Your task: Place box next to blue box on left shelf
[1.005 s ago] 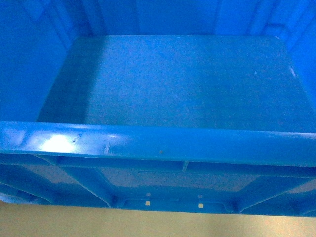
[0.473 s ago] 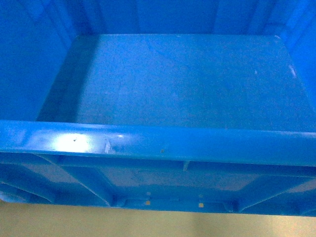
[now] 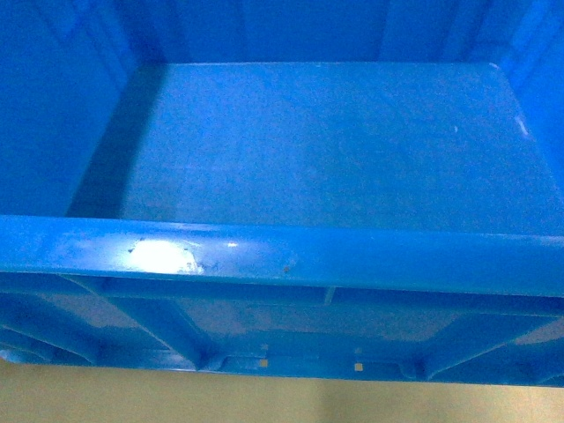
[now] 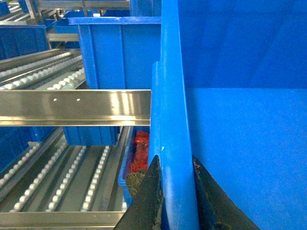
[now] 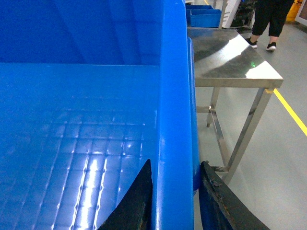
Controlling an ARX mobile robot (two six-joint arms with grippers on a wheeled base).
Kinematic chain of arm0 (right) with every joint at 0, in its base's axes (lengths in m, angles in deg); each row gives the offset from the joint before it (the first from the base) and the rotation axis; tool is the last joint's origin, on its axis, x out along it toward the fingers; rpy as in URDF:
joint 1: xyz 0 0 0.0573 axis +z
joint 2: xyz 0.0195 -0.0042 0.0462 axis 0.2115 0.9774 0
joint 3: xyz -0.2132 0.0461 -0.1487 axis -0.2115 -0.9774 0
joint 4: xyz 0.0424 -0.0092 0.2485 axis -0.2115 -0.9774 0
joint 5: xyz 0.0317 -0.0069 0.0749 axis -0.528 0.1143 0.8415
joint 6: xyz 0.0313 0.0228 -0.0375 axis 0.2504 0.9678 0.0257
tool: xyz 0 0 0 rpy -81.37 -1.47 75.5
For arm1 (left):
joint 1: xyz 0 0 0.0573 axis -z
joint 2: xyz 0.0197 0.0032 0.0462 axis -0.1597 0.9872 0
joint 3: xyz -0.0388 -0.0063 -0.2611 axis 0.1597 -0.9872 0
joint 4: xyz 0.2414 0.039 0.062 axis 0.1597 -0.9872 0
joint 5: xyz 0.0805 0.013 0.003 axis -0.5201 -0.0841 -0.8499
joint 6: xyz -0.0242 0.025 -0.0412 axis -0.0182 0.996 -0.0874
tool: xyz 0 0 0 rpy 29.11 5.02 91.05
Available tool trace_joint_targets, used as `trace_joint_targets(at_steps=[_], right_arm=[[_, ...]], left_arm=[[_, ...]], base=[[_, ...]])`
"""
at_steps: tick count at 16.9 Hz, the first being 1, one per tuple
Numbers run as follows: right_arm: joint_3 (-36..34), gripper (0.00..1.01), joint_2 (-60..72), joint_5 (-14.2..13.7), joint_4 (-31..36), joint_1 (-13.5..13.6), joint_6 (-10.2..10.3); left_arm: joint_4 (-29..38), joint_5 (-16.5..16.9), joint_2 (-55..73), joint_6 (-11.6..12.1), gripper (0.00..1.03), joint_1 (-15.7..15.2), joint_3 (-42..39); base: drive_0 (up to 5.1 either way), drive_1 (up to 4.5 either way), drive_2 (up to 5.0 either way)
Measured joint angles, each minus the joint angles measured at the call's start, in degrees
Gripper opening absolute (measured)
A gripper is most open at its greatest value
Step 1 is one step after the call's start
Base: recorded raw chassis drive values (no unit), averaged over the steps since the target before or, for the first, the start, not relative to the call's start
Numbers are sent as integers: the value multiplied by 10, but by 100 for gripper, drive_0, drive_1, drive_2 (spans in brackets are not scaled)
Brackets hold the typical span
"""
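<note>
head close above box [image 3: 317, 150]; wrists along opposite rims

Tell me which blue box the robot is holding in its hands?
The big empty box. The left hand and right hand each pinch one of its side walls. The other blue box sits on the roller shelf, touched by neither hand.

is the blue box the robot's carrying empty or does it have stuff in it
Empty, as far as the views reach. The head view shows the box's floor bare, and both wrist views show only bare floor inside.
</note>
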Motion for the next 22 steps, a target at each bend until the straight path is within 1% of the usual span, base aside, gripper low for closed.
trace_joint_targets(at_steps=[22], right_arm=[[0, 20, 0, -1, 0, 0, 0]], left_arm=[[0, 0, 0, 0, 9, 0, 0]], base=[[-508, 237, 237]])
